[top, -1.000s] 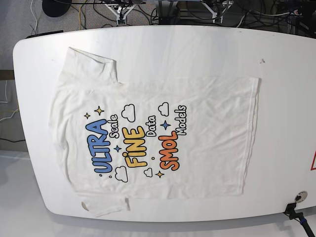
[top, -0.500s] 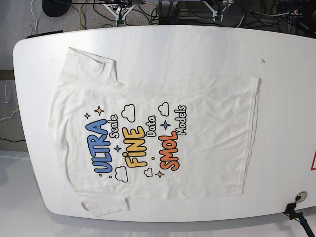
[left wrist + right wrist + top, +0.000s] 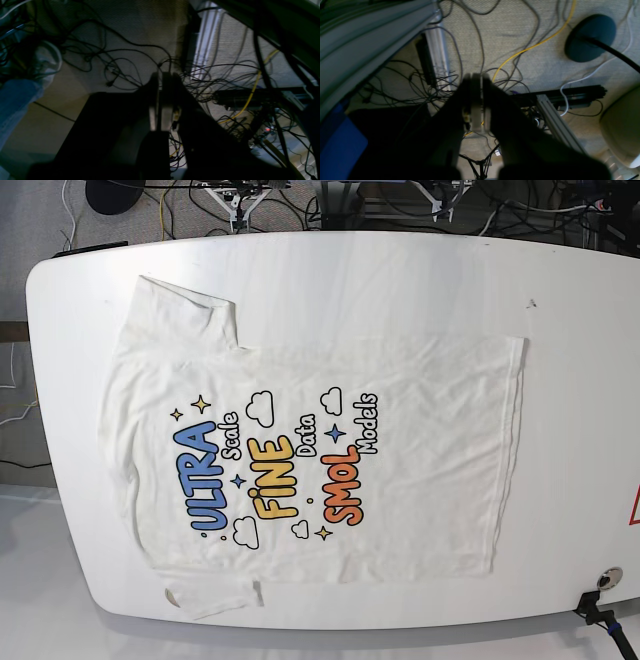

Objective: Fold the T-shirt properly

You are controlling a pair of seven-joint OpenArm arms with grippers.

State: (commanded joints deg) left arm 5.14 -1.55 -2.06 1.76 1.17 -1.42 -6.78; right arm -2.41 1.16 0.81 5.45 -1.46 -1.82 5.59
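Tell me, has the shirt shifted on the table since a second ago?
No. The shirt lies flat, print up, its outline matching the same spots against the table edge.

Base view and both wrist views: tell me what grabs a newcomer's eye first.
The T-shirt lies spread flat, print side up, across the white table, its colourful lettering at the middle. Both wrist views look down at cable-strewn floor instead, where the left pincer and right pincer appear shut on nothing.
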